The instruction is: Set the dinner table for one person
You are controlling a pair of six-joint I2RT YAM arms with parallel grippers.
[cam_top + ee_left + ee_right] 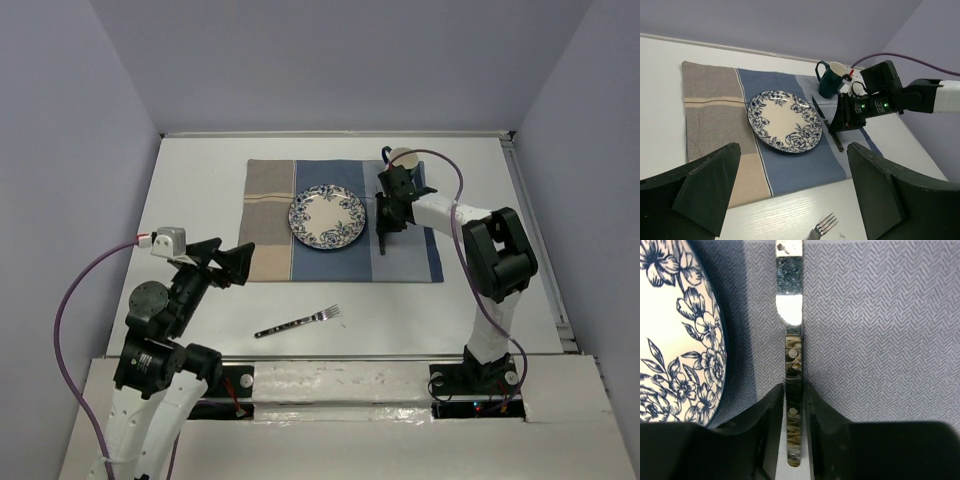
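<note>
The white dinner table (200, 190) carries a blue-and-tan striped placemat (270, 210). A blue floral plate (327, 218) sits at the placemat's middle. My right gripper (383, 222) is low over the placemat just right of the plate. In the right wrist view it (794, 390) is shut on the dark riveted handle of a knife (793, 355), whose blade points away beside the plate rim (695, 340). A fork (300, 322) lies on the bare table in front of the placemat. My left gripper (232, 250) is open and empty, hovering above the placemat's near left edge, with the fork tines (824, 226) off to its right.
A dark green mug (405, 160) stands at the placemat's far right corner, just behind my right gripper; it also shows in the left wrist view (830, 80). Lavender walls (80, 150) enclose the table on three sides.
</note>
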